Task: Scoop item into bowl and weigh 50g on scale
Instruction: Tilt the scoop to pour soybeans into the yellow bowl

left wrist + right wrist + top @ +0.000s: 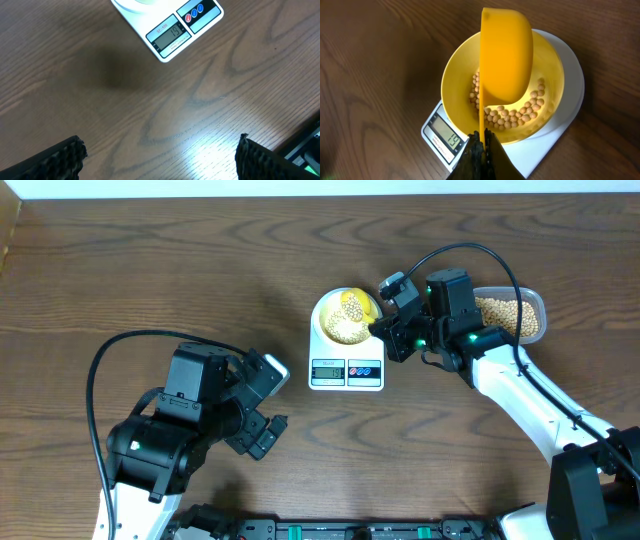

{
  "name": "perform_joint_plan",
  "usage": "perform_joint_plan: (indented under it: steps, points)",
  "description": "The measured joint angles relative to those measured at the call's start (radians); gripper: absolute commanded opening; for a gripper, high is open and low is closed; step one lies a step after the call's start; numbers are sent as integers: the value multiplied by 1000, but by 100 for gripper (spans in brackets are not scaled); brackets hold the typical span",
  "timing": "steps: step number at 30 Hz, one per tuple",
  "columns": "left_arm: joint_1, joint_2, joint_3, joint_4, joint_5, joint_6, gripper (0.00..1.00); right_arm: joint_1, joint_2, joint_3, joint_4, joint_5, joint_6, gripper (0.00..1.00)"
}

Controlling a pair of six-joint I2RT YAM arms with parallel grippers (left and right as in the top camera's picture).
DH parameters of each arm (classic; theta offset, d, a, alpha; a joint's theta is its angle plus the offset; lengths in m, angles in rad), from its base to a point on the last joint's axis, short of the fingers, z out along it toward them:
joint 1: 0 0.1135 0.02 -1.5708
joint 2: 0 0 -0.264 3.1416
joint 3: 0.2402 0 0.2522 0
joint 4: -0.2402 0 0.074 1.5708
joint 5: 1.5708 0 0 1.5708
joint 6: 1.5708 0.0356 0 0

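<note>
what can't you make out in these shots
- Right wrist: the tipped scoop hides the beans in the middle of the bowl.
- Overhead: scale digits too small.
- Overhead: right arm covers the left end of the tub.
- Left wrist: left gripper cut off by bottom edge.

Yellow scoop [506, 55] tipped on edge over yellow bowl [454, 75], handle pinched in right gripper [482, 139], tan beans [512, 116] inside, white scale [570, 65] beneath.

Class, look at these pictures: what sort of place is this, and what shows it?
Probably a robotics lab bench staged for weighing: a wooden table, a scale bearing a bowl of beans, and a robot's right gripper holding a scoop.
</note>
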Motion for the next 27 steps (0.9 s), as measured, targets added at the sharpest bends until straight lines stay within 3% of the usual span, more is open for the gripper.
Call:
perform_joint_plan:
  steps: [27]
  points:
    - [0,0,0,0,0,0,98,27,1,0,2,84,-91,1]
